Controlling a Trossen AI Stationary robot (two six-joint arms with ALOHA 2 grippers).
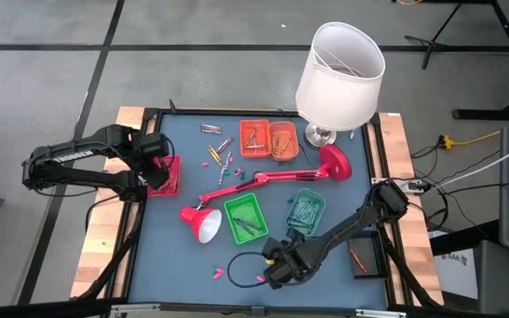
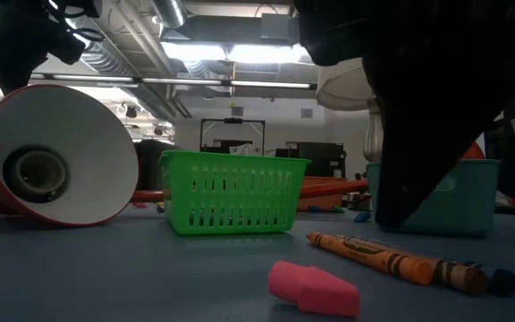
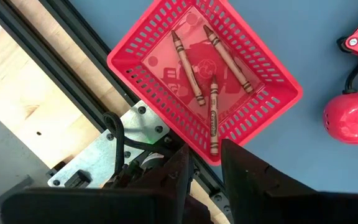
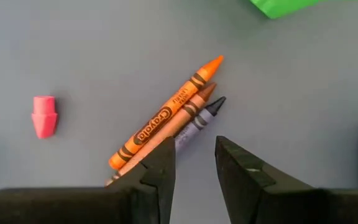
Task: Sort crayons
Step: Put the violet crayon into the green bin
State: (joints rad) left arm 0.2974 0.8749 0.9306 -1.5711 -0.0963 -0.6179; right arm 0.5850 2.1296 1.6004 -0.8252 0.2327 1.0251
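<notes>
Crayons (image 4: 166, 115) side by side, parallel

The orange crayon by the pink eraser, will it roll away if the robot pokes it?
Probably a little: the orange crayon looks round and thin. Two more crayons lie touching one side and might block it. It looks stiff and light, so it should lift straight.

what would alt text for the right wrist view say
The right gripper, open, hovers over three crayons lying side by side on the blue-grey table: orange, brown and grey. A pink eraser cap lies apart from them.
</notes>
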